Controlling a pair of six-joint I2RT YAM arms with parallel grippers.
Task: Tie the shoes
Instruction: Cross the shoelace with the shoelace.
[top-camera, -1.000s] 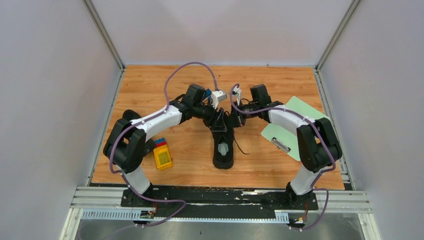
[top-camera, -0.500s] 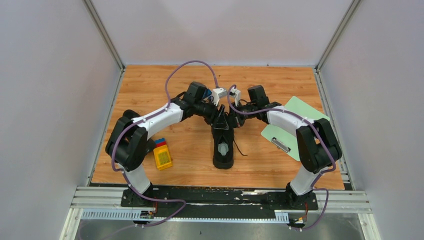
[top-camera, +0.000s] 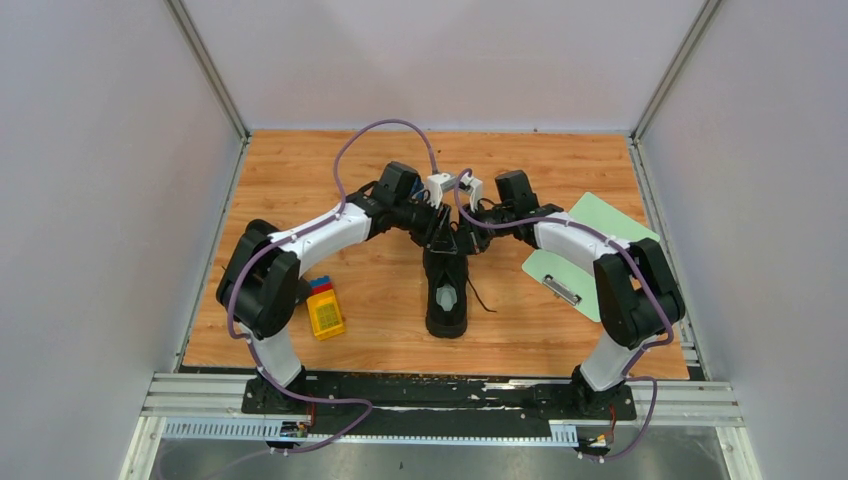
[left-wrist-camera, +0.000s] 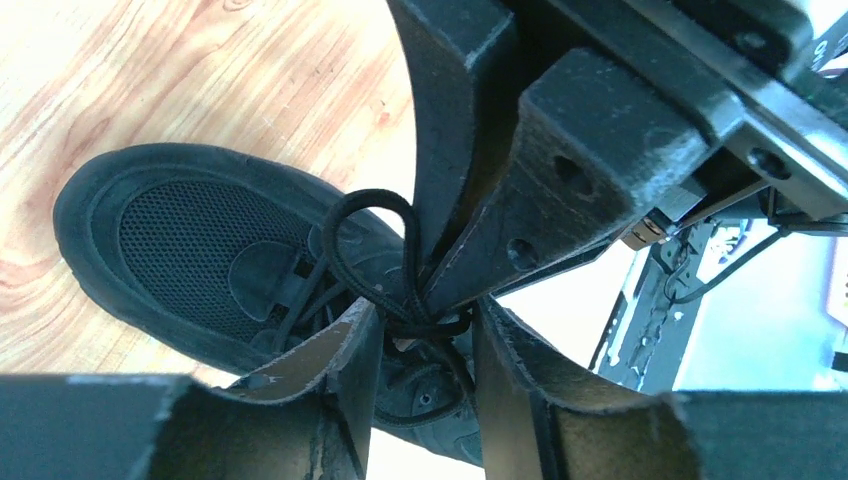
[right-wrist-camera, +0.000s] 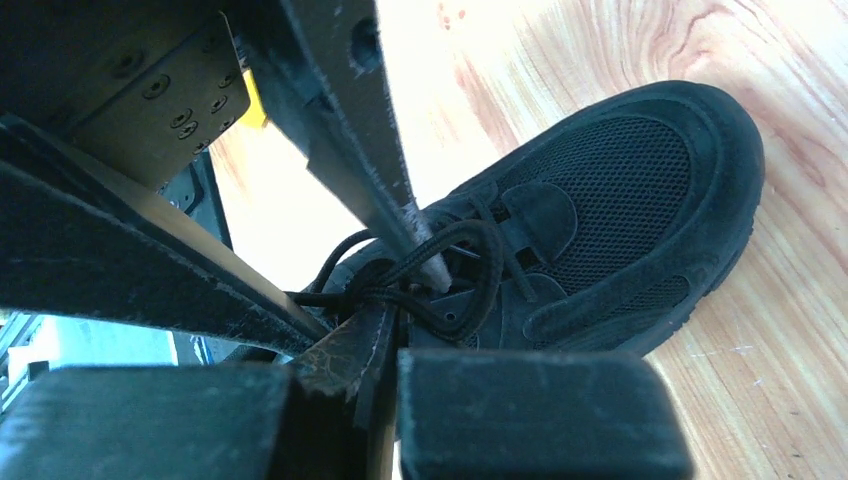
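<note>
One black shoe (top-camera: 446, 298) lies mid-table with its toe pointing away from the arms; a second shoe lies partly hidden under the left arm. Both grippers meet over its laces. My left gripper (top-camera: 438, 232) is open, and in the left wrist view (left-wrist-camera: 425, 318) its fingers straddle the lace knot. My right gripper (top-camera: 463, 238) is shut on the black lace (right-wrist-camera: 480, 262), pinching it by the knot (right-wrist-camera: 395, 322). A lace loop (left-wrist-camera: 365, 215) stands up over the shoe's tongue. The mesh toe (left-wrist-camera: 190, 240) shows in the left wrist view and in the right wrist view (right-wrist-camera: 620, 195).
A yellow block with red and blue pieces (top-camera: 324, 310) lies left of the shoe. A green clipboard (top-camera: 585, 255) lies to its right, under the right arm. A loose lace end (top-camera: 483, 297) trails beside the shoe. Grey walls enclose the wooden table.
My left gripper has barely moved beside the right gripper, and the two still sit close together over the laces. The shoe has not moved.
</note>
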